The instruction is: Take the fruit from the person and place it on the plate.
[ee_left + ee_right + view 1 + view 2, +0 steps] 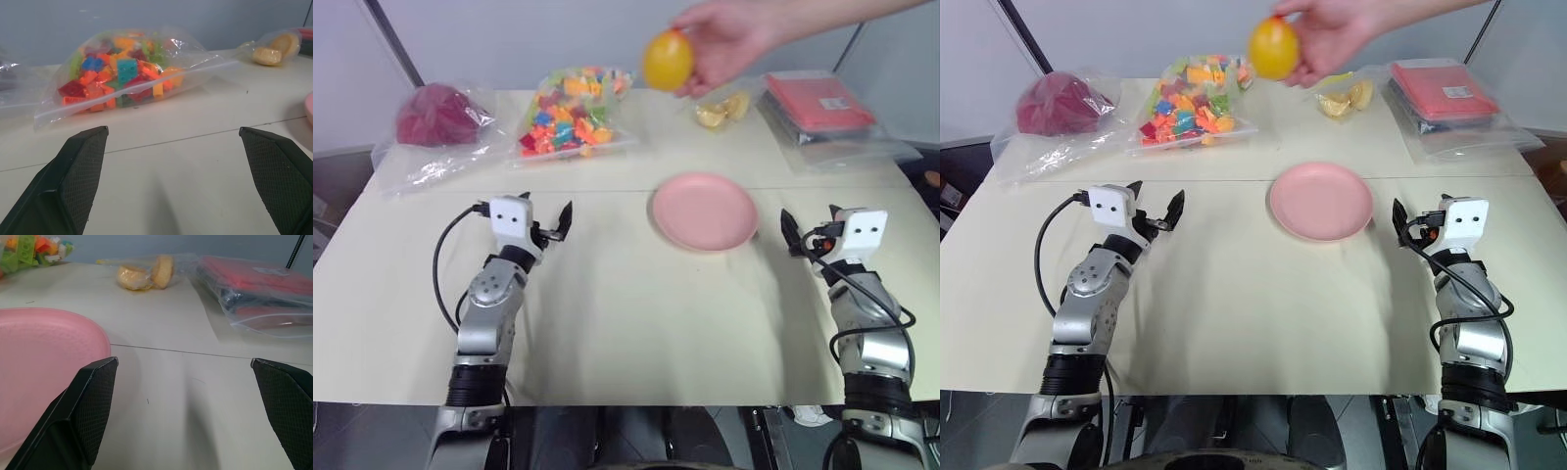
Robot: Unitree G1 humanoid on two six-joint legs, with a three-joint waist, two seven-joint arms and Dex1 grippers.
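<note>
So the person's hand [729, 41] is reaching in over the far side of the desk [607, 313], holding the fruit [668, 60] up in the air by its fingertips. It's well above and beyond both claws, a bit closer to the right one's side than the left's, and neither claw is touching it.

Left claw [546, 220] sits low over the desk with its fingers spread wide and nothing between them. Straight ahead of it is the bag of coloured blocks [124, 68], lying flat at the far side of the desk. Off to its left, further back, there's a dark red lump in a clear bag [438, 116].

Right claw [195, 396] is spread wide too, also empty, hovering about a hand's width above the desk. The plate [705, 211] is just beside it on its inner side, between the two claws but much nearer the right one. The plate is empty. Ahead of the right claw there's a small bag with pale yellow pieces [145, 273], and next to that a red pack [254, 281] in a plastic sleeve.

The fruit hangs above the stretch of desk just past the plate, near the yellow pieces.
</note>
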